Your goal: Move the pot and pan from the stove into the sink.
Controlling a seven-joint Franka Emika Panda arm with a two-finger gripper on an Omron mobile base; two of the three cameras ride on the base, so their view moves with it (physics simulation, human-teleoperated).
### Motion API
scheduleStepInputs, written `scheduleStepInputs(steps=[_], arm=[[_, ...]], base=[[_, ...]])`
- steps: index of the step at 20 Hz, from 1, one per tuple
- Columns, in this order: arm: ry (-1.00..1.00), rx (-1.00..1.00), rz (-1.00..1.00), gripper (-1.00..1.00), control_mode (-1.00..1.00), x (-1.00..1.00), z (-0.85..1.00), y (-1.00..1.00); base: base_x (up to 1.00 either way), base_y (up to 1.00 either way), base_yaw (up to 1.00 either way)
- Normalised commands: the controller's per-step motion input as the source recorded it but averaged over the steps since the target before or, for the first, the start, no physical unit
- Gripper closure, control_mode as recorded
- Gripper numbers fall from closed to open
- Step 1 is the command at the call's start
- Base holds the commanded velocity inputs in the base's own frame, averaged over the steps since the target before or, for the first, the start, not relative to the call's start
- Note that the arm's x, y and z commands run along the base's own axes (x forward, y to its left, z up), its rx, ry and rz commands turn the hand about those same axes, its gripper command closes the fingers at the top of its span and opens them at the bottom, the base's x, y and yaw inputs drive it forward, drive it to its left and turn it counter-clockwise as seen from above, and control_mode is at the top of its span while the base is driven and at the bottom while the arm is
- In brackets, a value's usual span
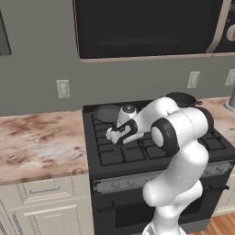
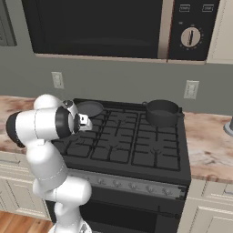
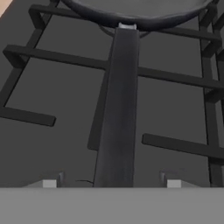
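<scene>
The pan (image 1: 106, 112) (image 2: 89, 108) lies on the back left burner of the stove (image 1: 114, 157) (image 2: 132, 142). Its long black handle (image 3: 118, 109) points toward the front. My gripper (image 1: 111, 136) (image 2: 84, 121) (image 3: 111, 183) hangs low over the near end of that handle. In the hand view the two fingertips (image 3: 49, 183) stand wide on either side of it, with a gap on each side and no contact. The pot (image 1: 182, 98) (image 2: 161, 112) stands on the back right burner, well away from my hand. The sink is out of view.
A black microwave (image 1: 147, 27) (image 2: 100, 27) hangs over the stove. Marbled counter (image 1: 41, 142) (image 2: 209, 150) runs on both sides. A grey object (image 1: 231, 102) (image 2: 229, 126) stands at the right edge of the counter. Wall outlets (image 1: 63, 88) sit behind.
</scene>
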Motion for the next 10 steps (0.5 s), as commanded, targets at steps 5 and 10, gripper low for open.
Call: scheduleStepInputs(steps=[5, 10], arm=[[0.00, 0.00, 0.00, 1.00, -1.00, 0.00, 0.00, 0.00], [0.00, 0.00, -0.02, 1.00, -1.00, 0.00, 0.07, 0.00]], base=[[0.00, 0.00, 0.00], [0.00, 0.00, 0.00]])
